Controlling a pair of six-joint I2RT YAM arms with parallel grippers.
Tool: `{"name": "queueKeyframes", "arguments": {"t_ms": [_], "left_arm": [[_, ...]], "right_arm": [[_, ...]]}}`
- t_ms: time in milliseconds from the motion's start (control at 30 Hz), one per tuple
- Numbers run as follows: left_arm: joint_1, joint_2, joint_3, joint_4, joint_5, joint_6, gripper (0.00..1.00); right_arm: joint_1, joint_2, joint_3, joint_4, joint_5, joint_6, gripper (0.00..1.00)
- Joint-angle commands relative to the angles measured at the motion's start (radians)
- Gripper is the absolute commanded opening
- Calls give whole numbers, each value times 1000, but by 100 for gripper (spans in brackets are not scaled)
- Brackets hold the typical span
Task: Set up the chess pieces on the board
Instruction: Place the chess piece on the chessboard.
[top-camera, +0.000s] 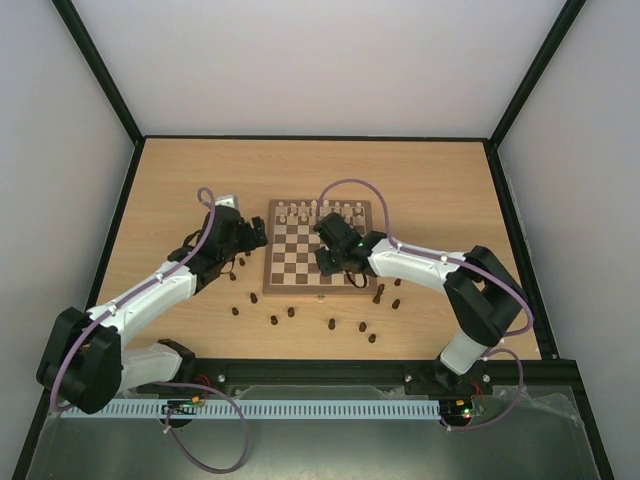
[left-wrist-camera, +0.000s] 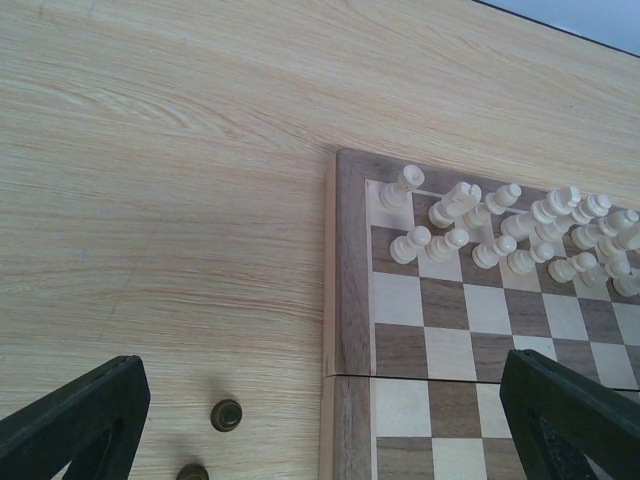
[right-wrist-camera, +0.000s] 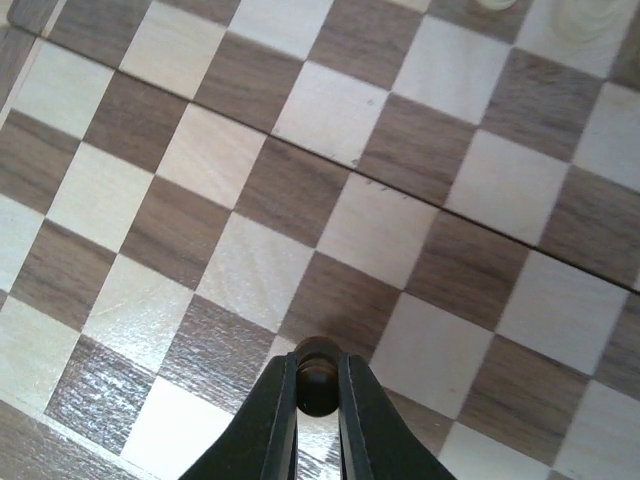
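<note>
The chess pieces (top-camera: 332, 324) lie loose on the worktop (top-camera: 440, 190) at 6 o'clock of the board (top-camera: 268, 270) — the right hand (right-wrist-camera: 320, 392) pinches one, perhaps a pawn (right-wrist-camera: 317, 368), over near squares for placing; the left hand (left-wrist-camera: 320, 415) gapes wide.

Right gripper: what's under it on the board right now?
Bare squares of the board lie under the right gripper, which is shut on a dark chess piece. Its fingers hide the square directly beneath and whether the piece touches it.
</note>
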Motion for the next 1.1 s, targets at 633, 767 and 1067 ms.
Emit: {"name": "queueKeyframes", "arguments": {"t_ms": [633,767,1067], "left_arm": [[-5,23,31,-16,-29,9,99],[-5,26,32,-17,-29,8,99],[-5,32,37,-25,-51,5,99]], "right_arm": [[44,64,69,-159,7,-18,8],[43,70,71,-164,7,-16,11],[43,33,56,-139,3,-14,26]]}}
